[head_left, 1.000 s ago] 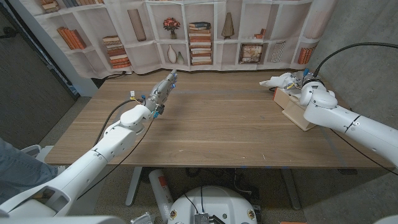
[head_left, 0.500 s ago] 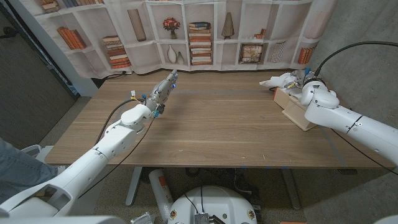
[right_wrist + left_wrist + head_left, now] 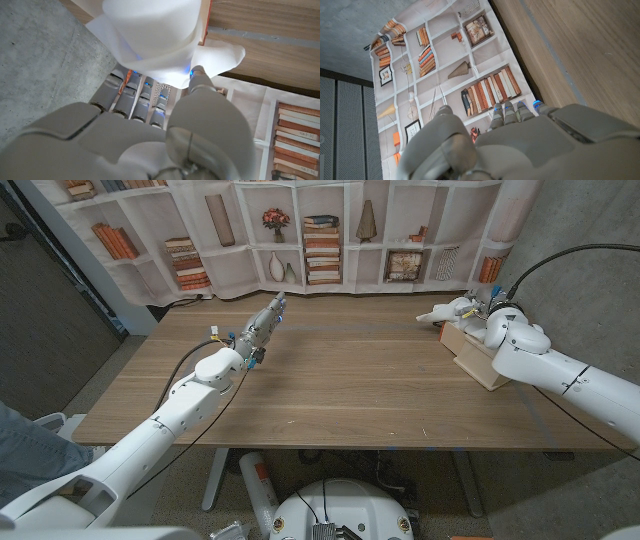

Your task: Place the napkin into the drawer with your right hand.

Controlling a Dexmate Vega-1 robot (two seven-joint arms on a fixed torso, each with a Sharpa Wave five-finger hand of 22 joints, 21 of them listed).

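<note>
The right robot hand has carried the napkin slightly upward.

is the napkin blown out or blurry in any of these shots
Right wrist view: the napkin, held by the right hand, sits very close, soft, near pure white with folds barely readable. Head view: the napkin is small, evenly lit, edges clear, no glare on the table.

The setting is a robot test space, dressed to resemble a home or study. A plain wooden table stands on metal legs against a printed fabric backdrop depicting shelves of books, vases and framed pictures; its folds show in the left wrist view. Bare grey concrete wall flanks it on the right, and a dark panel on the left.
</note>
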